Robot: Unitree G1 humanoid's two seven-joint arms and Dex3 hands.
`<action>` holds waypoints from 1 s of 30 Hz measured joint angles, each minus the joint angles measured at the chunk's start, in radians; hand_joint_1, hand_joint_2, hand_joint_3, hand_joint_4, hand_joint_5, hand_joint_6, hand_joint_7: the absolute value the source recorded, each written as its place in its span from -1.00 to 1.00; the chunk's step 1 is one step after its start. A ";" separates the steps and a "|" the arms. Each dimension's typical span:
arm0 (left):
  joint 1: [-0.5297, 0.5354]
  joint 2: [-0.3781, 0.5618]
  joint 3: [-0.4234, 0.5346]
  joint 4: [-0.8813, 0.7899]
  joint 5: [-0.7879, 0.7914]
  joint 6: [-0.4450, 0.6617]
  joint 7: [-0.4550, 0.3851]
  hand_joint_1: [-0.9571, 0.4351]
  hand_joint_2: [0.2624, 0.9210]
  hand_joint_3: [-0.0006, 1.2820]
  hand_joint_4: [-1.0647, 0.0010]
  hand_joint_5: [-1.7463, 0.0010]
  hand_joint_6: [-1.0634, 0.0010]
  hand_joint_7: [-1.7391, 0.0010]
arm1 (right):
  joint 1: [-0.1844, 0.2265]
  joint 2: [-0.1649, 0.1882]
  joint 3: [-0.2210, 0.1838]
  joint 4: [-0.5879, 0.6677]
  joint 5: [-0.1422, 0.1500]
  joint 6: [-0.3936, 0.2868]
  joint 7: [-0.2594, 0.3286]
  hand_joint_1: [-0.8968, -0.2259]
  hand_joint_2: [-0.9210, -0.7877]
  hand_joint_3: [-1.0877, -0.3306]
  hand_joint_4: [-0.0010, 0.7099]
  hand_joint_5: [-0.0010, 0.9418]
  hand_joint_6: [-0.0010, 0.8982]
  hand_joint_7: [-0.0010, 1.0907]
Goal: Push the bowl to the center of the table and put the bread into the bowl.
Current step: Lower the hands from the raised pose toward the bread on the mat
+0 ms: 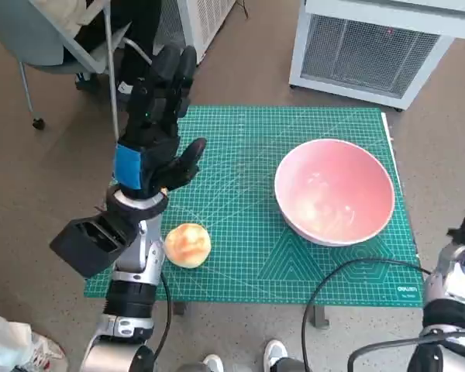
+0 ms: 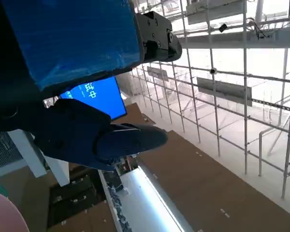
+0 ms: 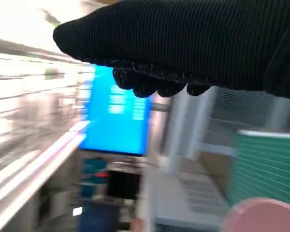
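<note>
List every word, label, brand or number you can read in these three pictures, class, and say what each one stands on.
Green cutting mat: small white print at its near right corner, too small to read.
Blue screen in the left wrist view: pale characters, too blurred to read.
Blue screen in the right wrist view: pale lines of text, blurred beyond reading.
Pink bowl, bread, both hands: no text visible.

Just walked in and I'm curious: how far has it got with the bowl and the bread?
Little looks done. The bowl sits on the table's right side, not the center, and it is empty. The bread lies on the mat near the left front edge. The left robot hand is raised and holds nothing. Pushing and placing remain.
</note>
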 measured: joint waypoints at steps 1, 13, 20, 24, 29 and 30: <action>0.001 0.001 0.001 0.000 0.000 0.000 0.000 -0.36 1.00 -0.41 0.67 1.00 0.75 0.66 | -0.001 0.006 -0.001 0.010 0.001 0.016 -0.002 0.29 -1.00 -0.30 -0.46 -1.00 -0.58 -0.63; 0.025 0.016 0.008 -0.010 0.000 0.000 0.001 -0.36 1.00 -0.42 0.68 1.00 0.73 0.68 | -0.023 0.099 0.001 0.073 -0.001 0.193 -0.018 0.16 -1.00 -0.27 -0.50 -0.99 -0.56 -0.69; 0.041 0.029 0.019 -0.025 0.008 0.000 0.011 -0.37 1.00 -0.43 0.68 1.00 0.71 0.70 | -0.049 0.137 0.002 0.081 -0.003 0.267 -0.032 0.19 -1.00 -0.30 -0.46 -0.98 -0.55 -0.71; 0.058 0.040 0.024 -0.037 0.022 -0.003 0.026 -0.39 1.00 -0.43 0.66 0.99 0.70 0.71 | -0.072 0.158 -0.013 0.085 0.005 0.303 -0.029 0.21 -1.00 -0.32 -0.43 -0.97 -0.51 -0.71; 0.087 0.052 0.030 -0.063 0.033 -0.003 0.050 -0.39 1.00 -0.44 0.65 1.00 0.63 0.78 | -0.094 0.184 -0.035 0.090 0.018 0.331 -0.019 0.22 -1.00 -0.32 -0.41 -0.97 -0.48 -0.71; 0.093 0.053 0.031 -0.068 0.034 -0.004 0.055 -0.39 1.00 -0.44 0.64 1.00 0.62 0.79 | -0.098 0.187 -0.036 0.091 0.019 0.336 -0.019 0.22 -1.00 -0.32 -0.41 -0.97 -0.47 -0.71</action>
